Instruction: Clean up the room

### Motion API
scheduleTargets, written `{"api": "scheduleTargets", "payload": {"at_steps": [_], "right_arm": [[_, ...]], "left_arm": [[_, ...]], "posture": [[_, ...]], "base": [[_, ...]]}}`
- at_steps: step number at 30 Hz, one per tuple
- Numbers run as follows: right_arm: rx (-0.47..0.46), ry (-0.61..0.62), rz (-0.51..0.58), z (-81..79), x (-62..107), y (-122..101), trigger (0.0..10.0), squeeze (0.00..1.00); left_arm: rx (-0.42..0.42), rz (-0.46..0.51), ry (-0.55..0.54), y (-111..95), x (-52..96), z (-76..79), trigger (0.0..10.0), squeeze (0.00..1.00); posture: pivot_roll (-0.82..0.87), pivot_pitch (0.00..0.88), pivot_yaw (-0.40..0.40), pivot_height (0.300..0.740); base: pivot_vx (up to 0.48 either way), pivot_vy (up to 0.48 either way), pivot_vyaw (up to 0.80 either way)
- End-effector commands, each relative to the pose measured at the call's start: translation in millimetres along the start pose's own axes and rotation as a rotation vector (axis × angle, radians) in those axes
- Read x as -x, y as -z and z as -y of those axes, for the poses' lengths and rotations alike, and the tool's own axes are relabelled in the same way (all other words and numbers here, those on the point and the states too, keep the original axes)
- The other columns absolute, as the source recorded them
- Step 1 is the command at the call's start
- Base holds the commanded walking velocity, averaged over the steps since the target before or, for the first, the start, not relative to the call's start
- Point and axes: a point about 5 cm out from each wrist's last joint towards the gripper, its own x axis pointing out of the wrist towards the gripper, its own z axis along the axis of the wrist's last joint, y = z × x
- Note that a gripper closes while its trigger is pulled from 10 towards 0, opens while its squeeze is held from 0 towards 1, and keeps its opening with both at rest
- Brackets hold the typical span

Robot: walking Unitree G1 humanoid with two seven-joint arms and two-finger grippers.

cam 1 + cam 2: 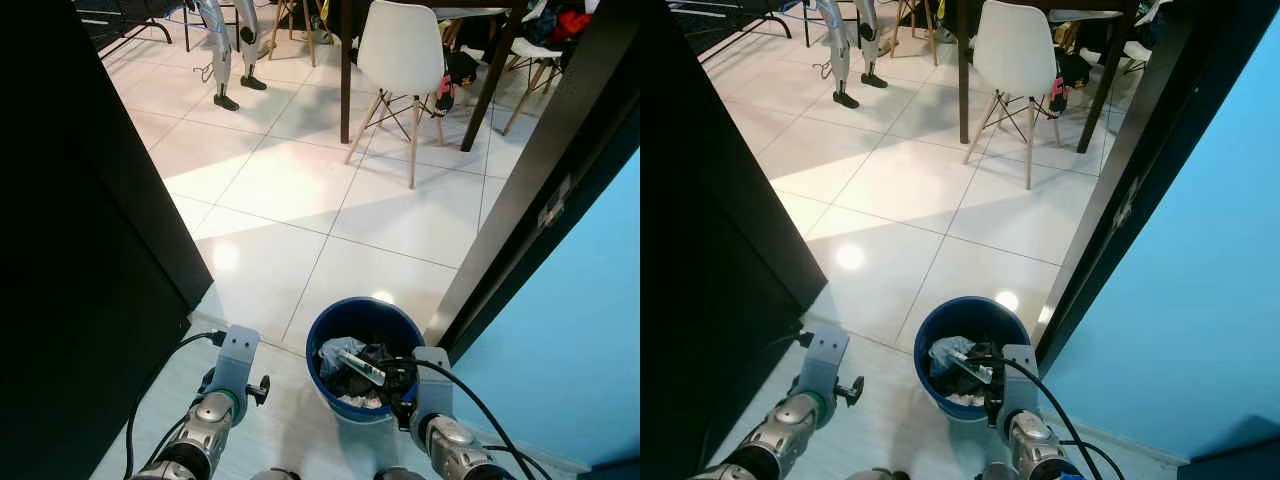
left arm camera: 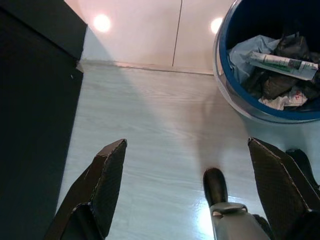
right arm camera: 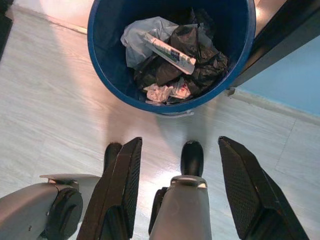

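— What's in front of your grippers?

— A blue bin (image 3: pixel 170 55) stands on the pale floor (image 2: pixel 150 130) just ahead of my right gripper (image 3: pixel 180 195), whose fingers are spread wide with nothing between them. My left gripper (image 2: pixel 185 190) hangs off to the bin's side, fingers also apart and empty.

— And inside the bin?

— It's partly filled: crumpled black plastic bags (image 3: pixel 200 60), a pale blue-grey bag (image 3: pixel 137 37) behind them, a long white tube-like packet (image 3: pixel 170 49) with printing lying across the top, and some scrunched white paper (image 3: pixel 167 91) nearest my right hand.

— Where does it sit in the room?

— In a doorway — a dark door frame (image 1: pixel 530 200) just beyond my right gripper, a black panel (image 1: pixel 70 250) past my left. Further ahead, white tiles, a white chair (image 1: pixel 403 60) beside a dark table leg (image 1: pixel 346 70), and another robot's legs (image 1: pixel 222 60) well away.
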Motion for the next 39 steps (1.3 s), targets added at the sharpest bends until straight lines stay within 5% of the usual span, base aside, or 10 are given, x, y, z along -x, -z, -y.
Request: {"api": "scheduleTargets", "payload": {"at_steps": [1,16,28,39], "right_arm": [[-0.002,-0.007,-0.047,-1.7,2.2,13.7,10.0,0.00],[0.072,-0.003,-0.045,2.6,2.8,14.3,10.0,0.00],[0.045,-0.013,-0.035,0.2,2.2,11.6,10.0,0.00],[0.021,-0.005,-0.019,0.4,2.3,10.7,10.0,0.00]], "left_arm": [[0.024,-0.026,-0.011,12.4,3.3,-4.0,10.0,0.00],[-0.009,-0.018,-0.007,15.6,4.5,3.1,10.0,0.00],[-0.112,0.015,0.029,8.5,3.3,3.5,10.0,0.00],[-0.092,0.016,0.015,8.9,3.7,-1.6,10.0,0.00]], "posture": [[0.10,0.023,0.085,0.740],[0.10,0.015,0.024,0.740],[0.11,0.023,0.038,0.740],[0.11,0.025,0.051,0.740]], "base": [[0.000,0.000,-0.80],[0.000,0.000,-0.80],[0.000,0.000,0.00],[0.000,0.000,0.00]]}}
